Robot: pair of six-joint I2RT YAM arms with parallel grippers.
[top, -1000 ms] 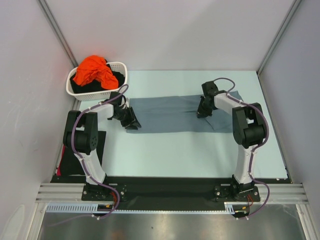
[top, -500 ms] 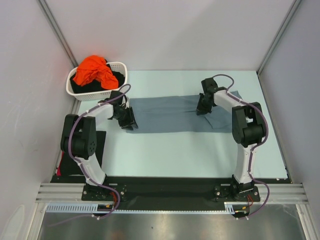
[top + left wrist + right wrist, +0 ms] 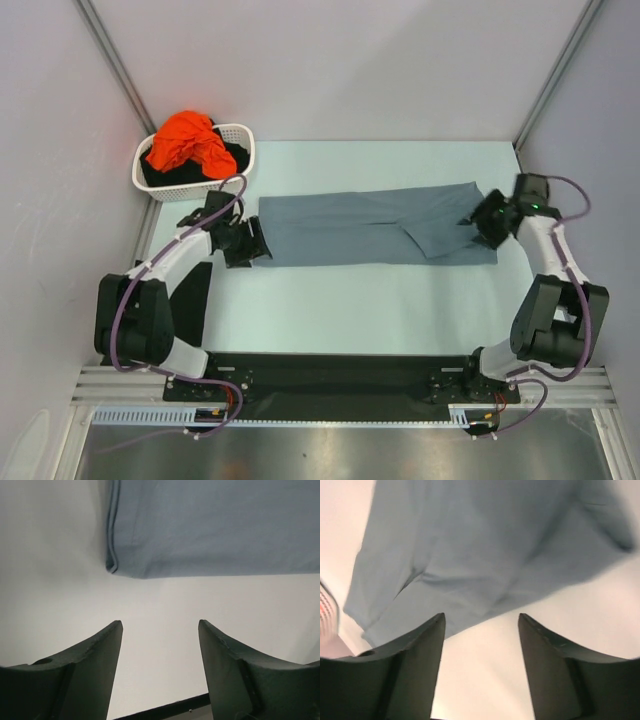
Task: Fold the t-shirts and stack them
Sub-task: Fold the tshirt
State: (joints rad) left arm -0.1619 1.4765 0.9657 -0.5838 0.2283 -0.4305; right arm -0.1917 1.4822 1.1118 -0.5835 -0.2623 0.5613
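A white basket (image 3: 249, 148), filled with an orange t-shirt (image 3: 185, 143) over black ones (image 3: 236, 156), was seen at the table's (image 3: 380, 300) far left corner. The grey-blue t-shirt (image 3: 370, 228) was folded into a long strip between the arms. The left gripper (image 3: 250, 243) was lowered just off its left end and the right gripper (image 3: 487, 218) at its right end, both spread wide and holding nothing.
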